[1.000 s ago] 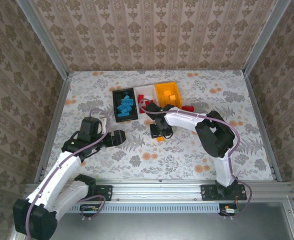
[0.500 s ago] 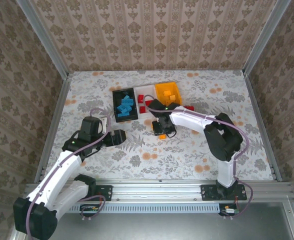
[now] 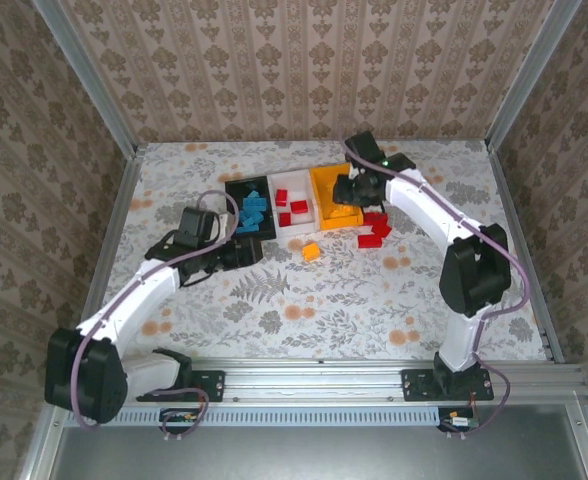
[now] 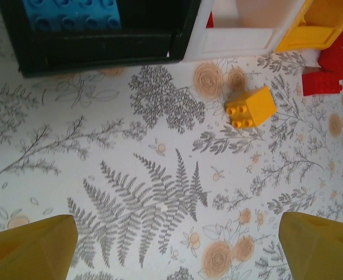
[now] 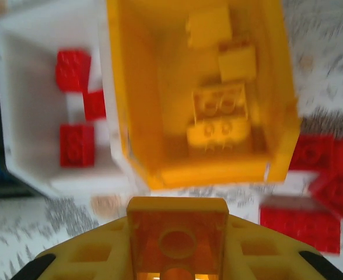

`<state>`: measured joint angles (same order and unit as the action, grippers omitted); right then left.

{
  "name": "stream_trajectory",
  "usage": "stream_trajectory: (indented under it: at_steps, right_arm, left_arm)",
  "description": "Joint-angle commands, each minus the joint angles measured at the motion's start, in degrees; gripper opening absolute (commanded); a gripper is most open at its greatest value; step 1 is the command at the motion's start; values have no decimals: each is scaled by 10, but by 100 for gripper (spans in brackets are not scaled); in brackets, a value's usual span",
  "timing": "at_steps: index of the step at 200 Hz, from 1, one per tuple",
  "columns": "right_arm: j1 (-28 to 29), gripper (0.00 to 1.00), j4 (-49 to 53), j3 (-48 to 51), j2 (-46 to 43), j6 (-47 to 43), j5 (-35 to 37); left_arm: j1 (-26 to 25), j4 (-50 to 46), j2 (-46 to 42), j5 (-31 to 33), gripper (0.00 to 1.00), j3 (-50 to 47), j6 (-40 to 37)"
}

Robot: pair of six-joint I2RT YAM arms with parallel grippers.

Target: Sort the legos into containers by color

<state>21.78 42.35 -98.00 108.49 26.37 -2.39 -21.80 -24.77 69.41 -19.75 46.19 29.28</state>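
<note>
Three bins side by side on the tabletop (image 3: 374, 300)
The black bin (image 4: 101, 49) has a blue pile (image 3: 249, 212) I can't count, the white bin (image 5: 20, 105) holds three red bricks (image 5: 76, 144), and the orange bin (image 5: 130, 87) about four orange bricks (image 5: 220, 104), kinda blurry. The right hand (image 5: 177, 256) is clamped on one held orange brick (image 5: 177, 224) above that bin. The left hand (image 4: 172, 248) is wide open. One loose orange brick (image 4: 251, 107) and roughly three loose red bricks (image 3: 374, 228) lie nearby.
</note>
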Motion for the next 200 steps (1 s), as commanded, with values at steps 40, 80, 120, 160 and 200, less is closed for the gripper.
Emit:
stream_trajectory:
  at_steps: [40,80,120,160,200]
  right_arm:
    - [-32,35,30,-202,186,-31,-55]
    - [-39,71,52,-267,217,-35,-61]
    - [-38,73,44,-194,124,-28,-67]
    - [-34,76,-22,68,-87,-7,-63]
    - [-34,75,-33,285,-277,1,-55]
  left_arm:
    - [-68,5,105,30,91,79,-17]
    - [-130,14,154,56,94,107,-6]
    - [-177,29,184,72,100,121,11]
    - [-208,0,225,106,100,161,11]
    - [-227,-27,296,137,100,230,12]
